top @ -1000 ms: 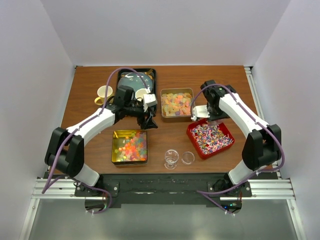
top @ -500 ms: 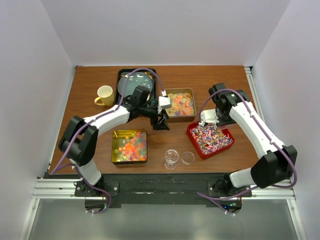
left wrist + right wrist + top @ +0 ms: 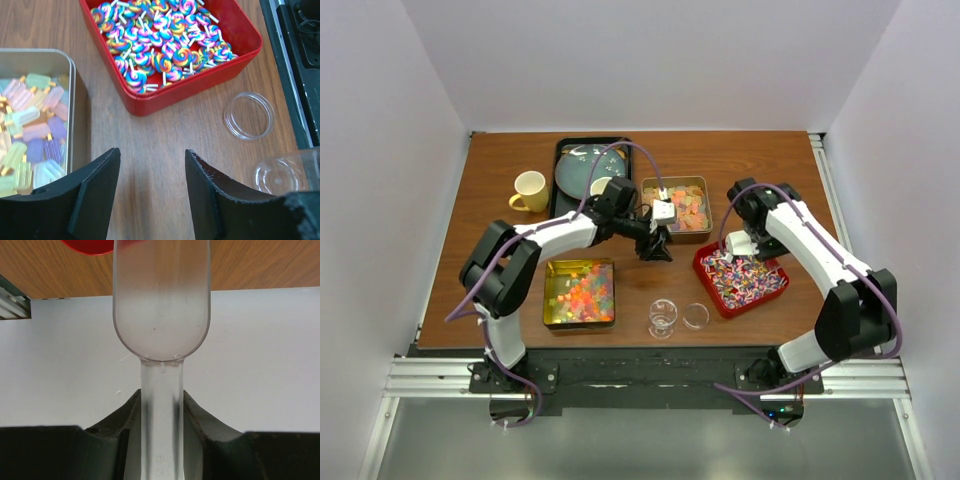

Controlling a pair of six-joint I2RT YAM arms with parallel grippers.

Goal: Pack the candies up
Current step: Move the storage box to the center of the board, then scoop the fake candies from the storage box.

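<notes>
**Jar sits lower right of the open left claw**

We start with the bench (image 3: 720,155), where both arms reach in over the middle; in the top view the red tray (image 3: 200,89) of swirled striped candies (image 3: 165,45) lies right of centre, the silver tin (image 3: 74,80) of pastel candies (image 3: 35,115) above centre, and the gold tin (image 3: 548,295) of bright cubes (image 3: 582,292) lower left. The left claw (image 3: 151,160) hangs over bare wood between silver tin and red tray, jaws apart and holding nothing; the right claw (image 3: 161,407) is clamped on the handle of a clear scoop (image 3: 161,305), which looks empty, over the red tray's upper right corner. The jar (image 3: 282,175) shows at the lower right of the left wrist view, seemingly upright, with its lid (image 3: 249,115) flat just beside it; we judge the left claw the nearer one, and its way there runs down the top view over open wood. The red tray's wall and the lid crowd one side; the bench's near edge lies close beyond the jar.
</notes>
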